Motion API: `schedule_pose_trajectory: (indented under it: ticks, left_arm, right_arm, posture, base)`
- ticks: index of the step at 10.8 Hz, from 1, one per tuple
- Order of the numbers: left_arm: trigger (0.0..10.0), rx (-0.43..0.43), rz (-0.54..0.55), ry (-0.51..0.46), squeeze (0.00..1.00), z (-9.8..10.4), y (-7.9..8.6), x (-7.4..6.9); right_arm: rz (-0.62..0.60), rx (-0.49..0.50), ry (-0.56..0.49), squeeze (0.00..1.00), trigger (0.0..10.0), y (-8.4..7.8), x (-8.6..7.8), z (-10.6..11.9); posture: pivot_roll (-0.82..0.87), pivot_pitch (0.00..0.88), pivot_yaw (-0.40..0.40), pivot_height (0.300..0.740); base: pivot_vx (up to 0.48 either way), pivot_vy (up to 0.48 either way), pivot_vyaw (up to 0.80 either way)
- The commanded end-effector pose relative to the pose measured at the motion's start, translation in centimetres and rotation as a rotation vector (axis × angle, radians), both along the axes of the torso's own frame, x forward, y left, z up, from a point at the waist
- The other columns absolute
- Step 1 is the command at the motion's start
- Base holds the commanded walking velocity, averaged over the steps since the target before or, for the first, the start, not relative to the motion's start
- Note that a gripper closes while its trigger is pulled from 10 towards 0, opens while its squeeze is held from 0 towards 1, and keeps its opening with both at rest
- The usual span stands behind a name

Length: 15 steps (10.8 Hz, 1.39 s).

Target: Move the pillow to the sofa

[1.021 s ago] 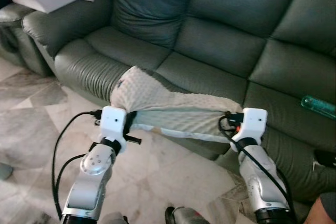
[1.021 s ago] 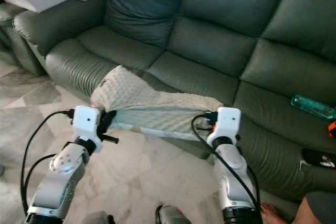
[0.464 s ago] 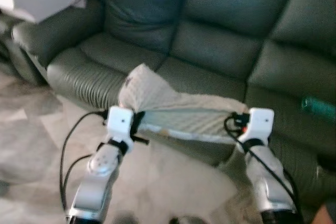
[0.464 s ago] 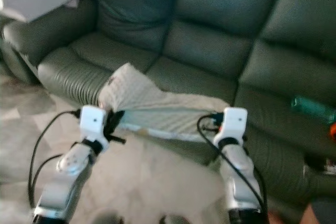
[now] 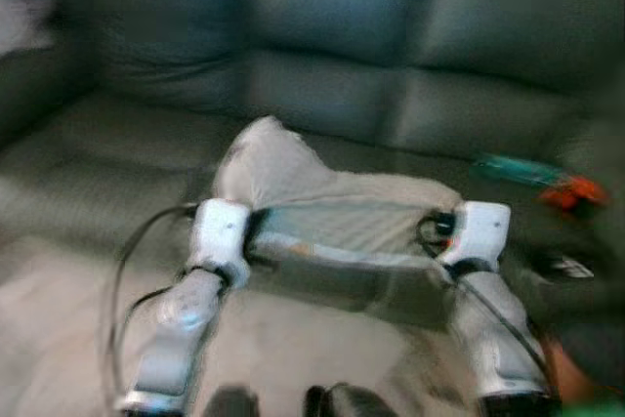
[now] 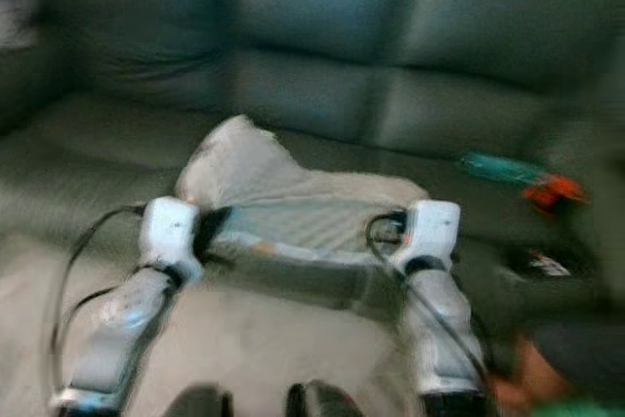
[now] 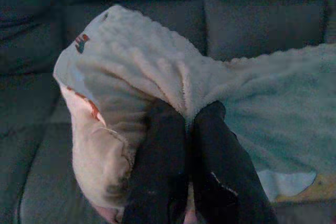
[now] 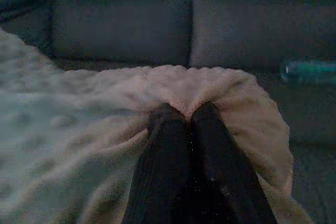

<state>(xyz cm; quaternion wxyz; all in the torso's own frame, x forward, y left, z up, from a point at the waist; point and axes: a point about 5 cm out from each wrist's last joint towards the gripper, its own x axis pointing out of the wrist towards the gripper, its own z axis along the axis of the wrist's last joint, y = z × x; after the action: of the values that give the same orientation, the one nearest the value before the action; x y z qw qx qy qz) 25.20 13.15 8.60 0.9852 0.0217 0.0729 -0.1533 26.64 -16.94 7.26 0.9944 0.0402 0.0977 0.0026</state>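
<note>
A cream, bumpy-textured pillow hangs stretched between my two grippers, over the front of the dark green sofa seat. My left gripper is shut on the pillow's left end, where the fabric bunches over the black fingers. At the other end my right gripper is shut on the pillow's edge. In the eye views both white wrists hold the pillow level, its far part resting on or just above the seat cushion; blur prevents telling which.
A teal bottle and an orange object lie on the sofa seat to the right. A small dark item lies near them. Pale floor runs below the sofa front.
The camera has moved closer to the sofa and shifted right, now blurred. The pillow stays gripped at both ends and sits further over the seat.
</note>
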Motion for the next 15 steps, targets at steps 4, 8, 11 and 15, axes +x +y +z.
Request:
schedule_pose_trajectory:
  ticks: [4, 8, 11, 15]
  left_arm:
    - [10.0, -0.037, -0.06, -0.03, 0.0, 0.67, -1.61, -0.07]
    - [10.0, -0.023, -0.068, -0.028, 0.0, 0.66, -1.6, -0.13]
    - [10.0, -0.011, -0.078, -0.024, 0.0, 0.57, -1.9, -0.28]
    - [10.0, 0.022, -0.079, -0.036, 0.0, 0.28, -1.71, -0.55]
  right_arm:
    - [-0.011, -0.011, -0.016, 0.0, 10.0, -0.54, -0.03, 0.42]
    - [-0.012, -0.008, -0.014, 0.0, 10.0, -0.39, -0.1, 0.34]
    - [-0.013, -0.006, -0.011, 0.0, 10.0, -0.25, -0.13, 0.25]
    - [-0.005, -0.014, -0.004, 0.0, 10.0, -0.2, 0.01, 0.14]
  posture:
    - [-0.01, 0.076, -0.06, 0.74]
    - [0.0, 0.08, -0.055, 0.74]
    - [0.0, 0.083, -0.054, 0.74]
    - [0.01, 0.084, -0.058, 0.74]
  base:
    - [0.0, 0.107, -0.13]
    - [0.0, 0.48, 0.0]
    - [0.0, 0.319, 0.0]
    - [0.0, 0.0, -0.4]
